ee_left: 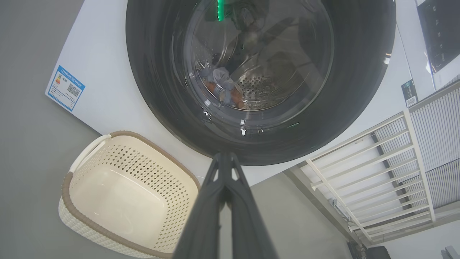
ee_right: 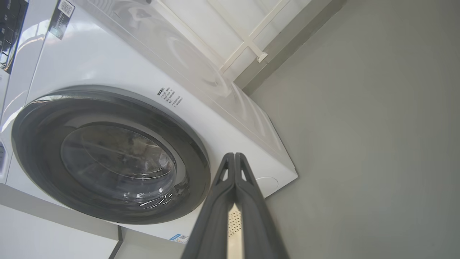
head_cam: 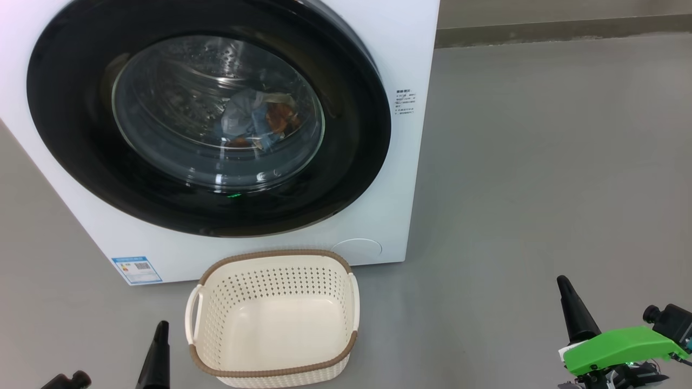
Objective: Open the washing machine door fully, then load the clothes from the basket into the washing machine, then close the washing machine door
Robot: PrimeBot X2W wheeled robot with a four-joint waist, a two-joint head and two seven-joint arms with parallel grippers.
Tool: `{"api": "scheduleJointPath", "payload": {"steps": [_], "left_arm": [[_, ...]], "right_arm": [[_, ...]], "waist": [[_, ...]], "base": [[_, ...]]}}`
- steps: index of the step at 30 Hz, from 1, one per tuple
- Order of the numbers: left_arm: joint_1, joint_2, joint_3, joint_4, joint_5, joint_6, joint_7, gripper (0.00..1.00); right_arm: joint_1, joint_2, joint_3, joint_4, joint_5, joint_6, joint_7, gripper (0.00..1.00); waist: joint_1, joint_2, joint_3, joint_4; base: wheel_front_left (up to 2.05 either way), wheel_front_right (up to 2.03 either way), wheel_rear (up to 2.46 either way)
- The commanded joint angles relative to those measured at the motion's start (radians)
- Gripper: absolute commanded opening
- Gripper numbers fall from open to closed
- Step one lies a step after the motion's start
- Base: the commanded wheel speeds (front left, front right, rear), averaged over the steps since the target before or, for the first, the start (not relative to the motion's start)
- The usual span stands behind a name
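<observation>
The white washing machine (head_cam: 416,70) stands in front of me with its round black door (head_cam: 70,140) flat against the front. Through the glass window the light-blue and orange clothes (head_cam: 259,121) lie in the drum, also seen as clothes (ee_left: 222,86) from the left wrist. The cream basket (head_cam: 346,294) sits on the floor just before the machine with nothing in it. My left gripper (head_cam: 160,329) is shut at the basket's left, and my right gripper (head_cam: 565,286) is shut well off to the right. Both hold nothing.
Grey floor (head_cam: 540,162) spreads wide to the right of the machine. A white railing (ee_left: 377,172) and a wall base run behind it. A blue label (head_cam: 136,269) marks the machine's lower left corner.
</observation>
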Motion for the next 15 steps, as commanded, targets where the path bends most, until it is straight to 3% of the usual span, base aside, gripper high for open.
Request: {"api": "scheduleJointPath", "payload": {"steps": [1, 15], "left_arm": [[-0.045, 0.008, 0.026, -0.032, -0.022, 0.000, 0.006, 0.00], [-0.051, -0.012, 0.065, -0.043, -0.121, 0.000, 0.047, 0.00]], "right_arm": [[-0.038, -0.007, -0.005, -0.031, 0.019, 0.000, 0.007, 0.00], [-0.041, 0.010, -0.038, -0.045, 0.140, 0.000, 0.048, 0.00]], "waist": [[0.0000, 0.0000, 0.000, 0.000], [0.0000, 0.0000, 0.005, 0.003]], "base": [[0.00, 0.00, 0.00], [0.00, 0.00, 0.00]]}}
